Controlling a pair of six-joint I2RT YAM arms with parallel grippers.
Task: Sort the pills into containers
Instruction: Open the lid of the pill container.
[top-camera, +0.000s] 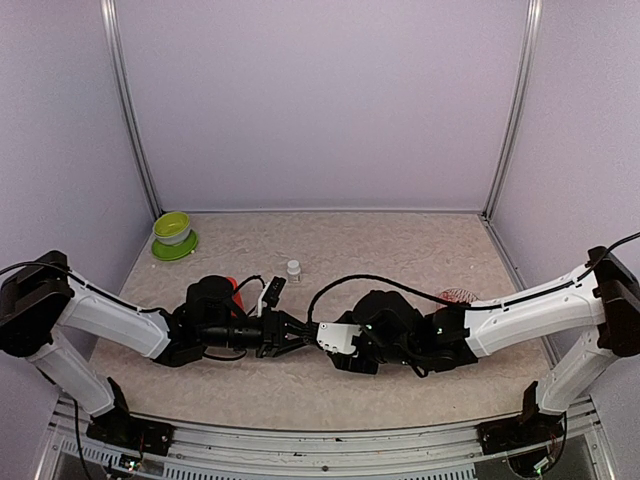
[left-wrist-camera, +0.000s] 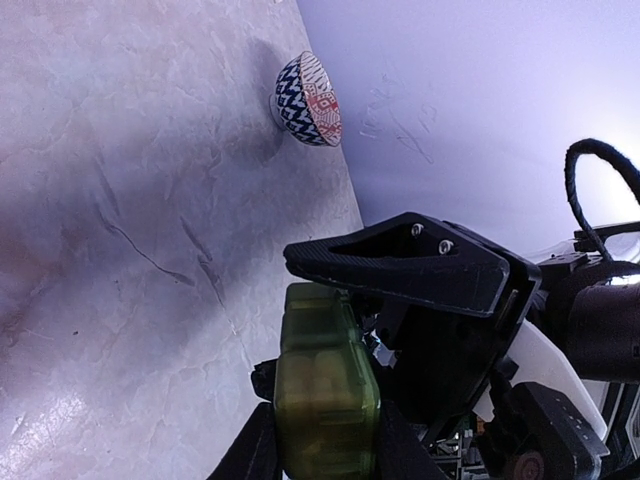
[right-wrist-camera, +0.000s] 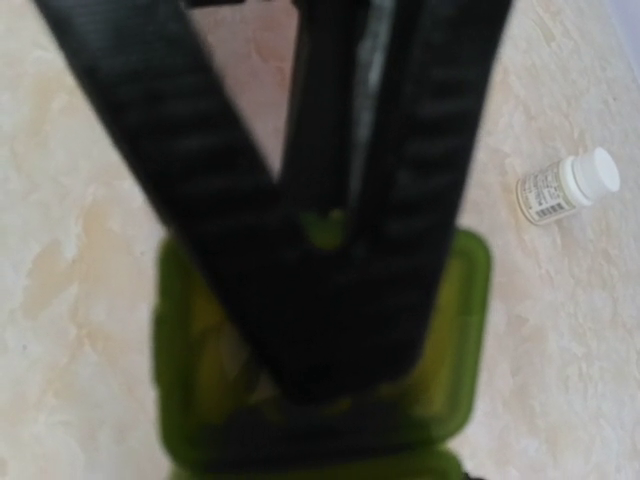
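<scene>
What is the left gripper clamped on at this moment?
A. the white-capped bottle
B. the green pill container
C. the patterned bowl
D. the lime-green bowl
B: the left wrist view shows the green pill container between the fingers of the left gripper, while the white-capped bottle, the patterned bowl and the lime-green bowl sit apart on the table.

The containers (left-wrist-camera: 325, 395) are a strip of little square boxes joined in a row. They're see-through olive-green plastic with rounded corners, and the insides look kinda lumpy through the walls. The strip is pinched by its long sides between the jaws of the left gripper (left-wrist-camera: 325, 445), with one end pointing away from that wrist. From the right wrist it's just a blurry green rounded square (right-wrist-camera: 468, 290) against the pale marbled worktop (right-wrist-camera: 80, 250), mostly hidden. Can't tell what's inside.
</scene>
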